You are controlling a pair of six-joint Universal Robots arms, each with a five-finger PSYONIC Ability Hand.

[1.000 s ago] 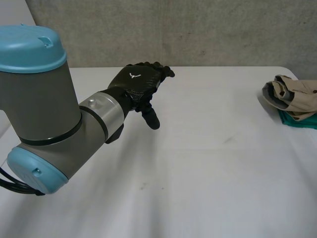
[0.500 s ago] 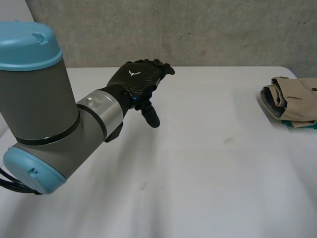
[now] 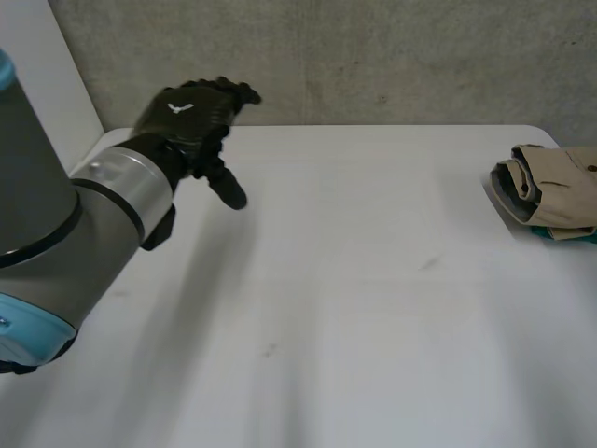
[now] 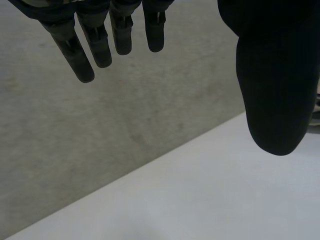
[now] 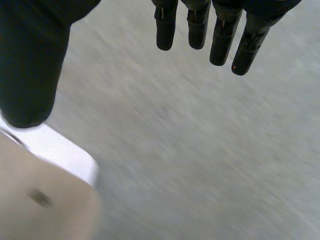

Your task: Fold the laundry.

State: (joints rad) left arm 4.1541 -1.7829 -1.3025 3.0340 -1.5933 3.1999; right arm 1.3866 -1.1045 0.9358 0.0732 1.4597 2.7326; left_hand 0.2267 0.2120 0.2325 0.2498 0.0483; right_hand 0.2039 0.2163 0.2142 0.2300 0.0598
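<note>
A folded beige garment [image 3: 552, 189] lies on a teal cloth [image 3: 571, 235] at the right edge of the white table [image 3: 373, 308]. My left hand [image 3: 191, 117] hovers over the table's far left part, far from the pile, with its fingers straight and the thumb pointing down. In the left wrist view the left hand [image 4: 275, 75] is open, with nothing between thumb and fingers. My right hand [image 5: 220, 45] is open too, its fingers spread above grey wall, and the beige garment [image 5: 35, 205] lies below its thumb, untouched.
A grey concrete wall [image 3: 373, 56] runs behind the table's far edge. The left arm [image 3: 84, 224] stands over the near left of the table. The table's corner [image 5: 65, 152] appears beside the beige cloth in the right wrist view.
My left arm has swung to the left, carrying the open hand toward the far left corner. The beige pile has settled flatter, with less teal showing beneath it.
</note>
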